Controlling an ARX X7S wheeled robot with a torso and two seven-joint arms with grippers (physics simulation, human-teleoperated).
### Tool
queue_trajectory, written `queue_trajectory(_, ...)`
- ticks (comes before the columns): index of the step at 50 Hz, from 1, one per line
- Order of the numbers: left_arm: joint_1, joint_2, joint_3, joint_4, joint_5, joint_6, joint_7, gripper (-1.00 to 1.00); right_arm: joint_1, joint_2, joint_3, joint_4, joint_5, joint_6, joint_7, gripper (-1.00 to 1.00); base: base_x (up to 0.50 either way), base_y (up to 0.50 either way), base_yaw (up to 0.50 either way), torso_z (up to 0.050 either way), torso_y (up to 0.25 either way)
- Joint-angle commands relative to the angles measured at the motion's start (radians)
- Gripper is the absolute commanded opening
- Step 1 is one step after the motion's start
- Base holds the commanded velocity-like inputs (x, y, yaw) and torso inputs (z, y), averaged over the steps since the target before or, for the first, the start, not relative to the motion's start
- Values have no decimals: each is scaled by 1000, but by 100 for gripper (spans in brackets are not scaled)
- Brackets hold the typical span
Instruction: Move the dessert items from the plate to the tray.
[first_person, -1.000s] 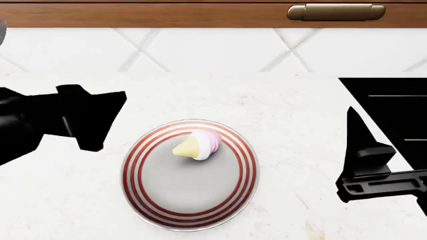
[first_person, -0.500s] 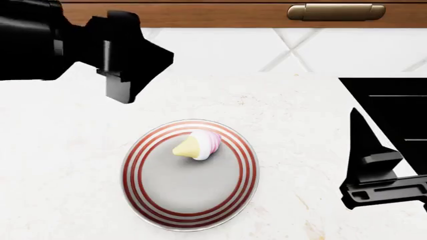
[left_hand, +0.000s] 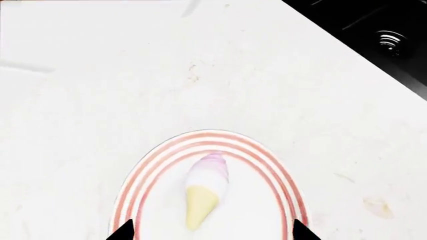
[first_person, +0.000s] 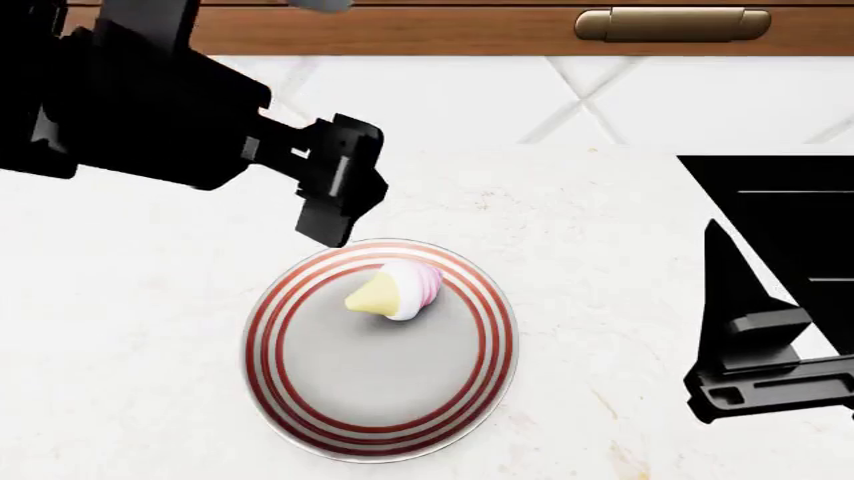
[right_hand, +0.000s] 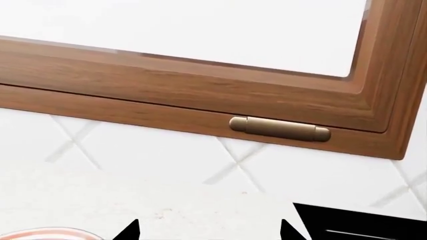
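Head view: we find only the ice cream cone (first_person: 394, 290) lying on its side on the striped plate (first_person: 287, 400); no cupcake and no tray are in view, so we judge one item possibly moved and this one left. The left gripper (first_person: 334, 205) hovers beside the plate's far rim, jaws wide and empty. The right gripper (right_hand: 208, 232) points at the wall, jaws apart.

Lighting was bright, even and diffuse; I could not identify its source. My left gripper (first_person: 334, 195) and right gripper (first_person: 767, 375) rendered as flat black silhouettes without surface detail. The ice cream (first_person: 396, 290) cast a faint shadow on the plate (first_person: 380, 425). All views were sharp, without glare.
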Motion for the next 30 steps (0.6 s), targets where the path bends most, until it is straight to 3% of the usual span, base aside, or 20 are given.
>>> queue_trajectory(1, 28, 33, 66, -35, 14, -19, 0, 100, -14, -16, 28, 3, 5, 24, -2, 100, 0, 0, 0, 0, 0)
queue_trajectory(30, 81, 55, 121, -38, 42, -41, 31, 100, -11, -31, 33, 11, 10, 46, 7, 100, 0, 0, 0, 0, 0)
